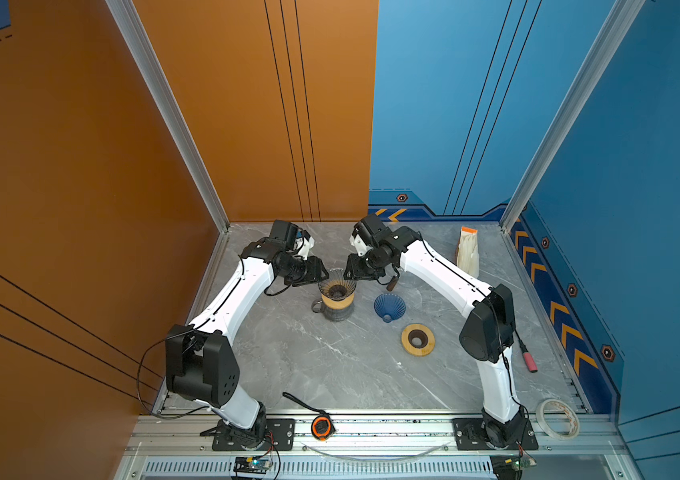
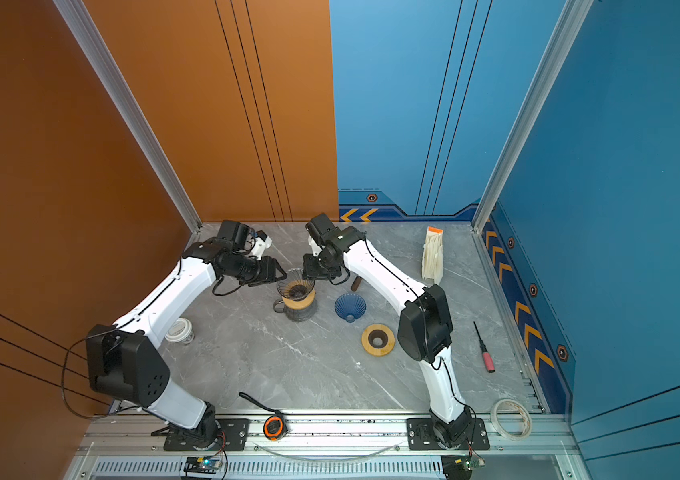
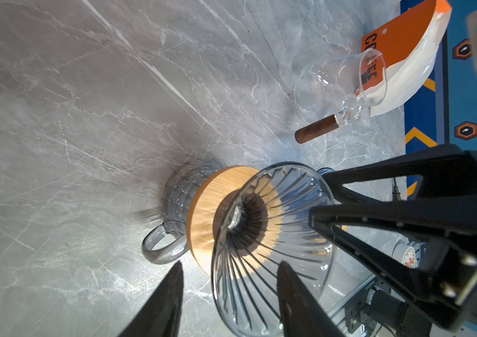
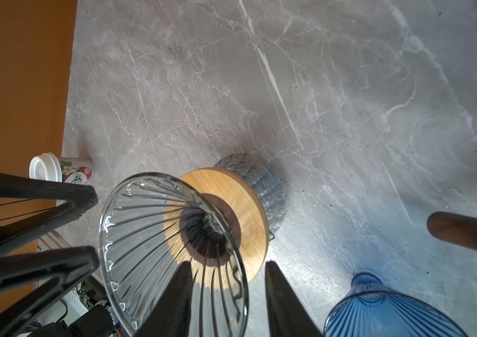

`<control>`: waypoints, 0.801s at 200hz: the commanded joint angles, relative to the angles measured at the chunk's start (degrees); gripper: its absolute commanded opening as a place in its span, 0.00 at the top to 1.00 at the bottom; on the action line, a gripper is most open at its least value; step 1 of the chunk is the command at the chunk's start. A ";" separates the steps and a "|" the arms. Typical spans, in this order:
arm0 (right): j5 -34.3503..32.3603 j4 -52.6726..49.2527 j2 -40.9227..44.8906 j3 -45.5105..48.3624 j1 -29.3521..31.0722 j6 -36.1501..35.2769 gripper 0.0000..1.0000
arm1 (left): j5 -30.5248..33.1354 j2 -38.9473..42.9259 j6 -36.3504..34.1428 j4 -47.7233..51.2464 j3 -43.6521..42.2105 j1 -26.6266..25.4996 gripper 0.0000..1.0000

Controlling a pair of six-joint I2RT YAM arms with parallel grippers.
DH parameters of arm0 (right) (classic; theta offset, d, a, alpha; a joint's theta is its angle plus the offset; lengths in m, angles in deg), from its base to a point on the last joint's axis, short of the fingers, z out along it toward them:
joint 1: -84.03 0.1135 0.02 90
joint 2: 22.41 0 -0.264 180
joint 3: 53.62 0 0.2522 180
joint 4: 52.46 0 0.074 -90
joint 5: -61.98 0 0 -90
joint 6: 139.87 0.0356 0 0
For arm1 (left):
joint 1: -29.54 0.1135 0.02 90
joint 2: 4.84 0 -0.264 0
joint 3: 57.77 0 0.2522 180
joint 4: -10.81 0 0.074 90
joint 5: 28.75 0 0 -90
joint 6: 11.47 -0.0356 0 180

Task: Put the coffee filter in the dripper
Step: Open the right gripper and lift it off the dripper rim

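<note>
A clear ribbed glass dripper (image 1: pixel 337 287) (image 2: pixel 295 286) sits on a wooden collar over a grey glass mug (image 3: pixel 179 186), at the middle back of the table. Its cone shows bare glass in both wrist views (image 3: pixel 272 233) (image 4: pixel 170 242). My left gripper (image 1: pixel 325 272) (image 3: pixel 230 271) is open, its fingers standing either side of the dripper's rim. Opposite it, my right gripper (image 1: pixel 348 271) (image 4: pixel 228 267) is open astride the rim too. A pack of white coffee filters (image 1: pixel 468 253) (image 3: pixel 406 58) with an orange label stands at the back right.
A blue dripper (image 1: pixel 389 306) and a wooden ring (image 1: pixel 417 339) lie right of the mug. A glass server with a brown handle (image 3: pixel 339 87) lies behind the right arm. A white cup (image 2: pixel 180 331), a red screwdriver (image 2: pixel 484 349), a tape roll (image 1: pixel 558 417) and a tape measure (image 1: pixel 321 427) lie around.
</note>
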 commanded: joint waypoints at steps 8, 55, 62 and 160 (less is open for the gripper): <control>-2.74 -1.29 4.92 -1.03 -0.29 -2.14 0.59 | 1.09 4.30 0.52 1.01 2.40 -0.09 0.41; -5.53 -0.08 9.25 1.74 -0.12 -3.07 0.57 | 2.07 8.05 0.34 0.88 1.86 -1.20 0.27; -5.91 0.39 10.12 2.57 -0.15 -3.22 0.57 | 2.33 8.66 0.34 0.80 1.66 -1.39 0.25; -16.15 3.26 25.73 18.39 -3.82 -6.44 0.58 | 6.54 19.78 6.59 -12.92 -8.57 -7.12 0.03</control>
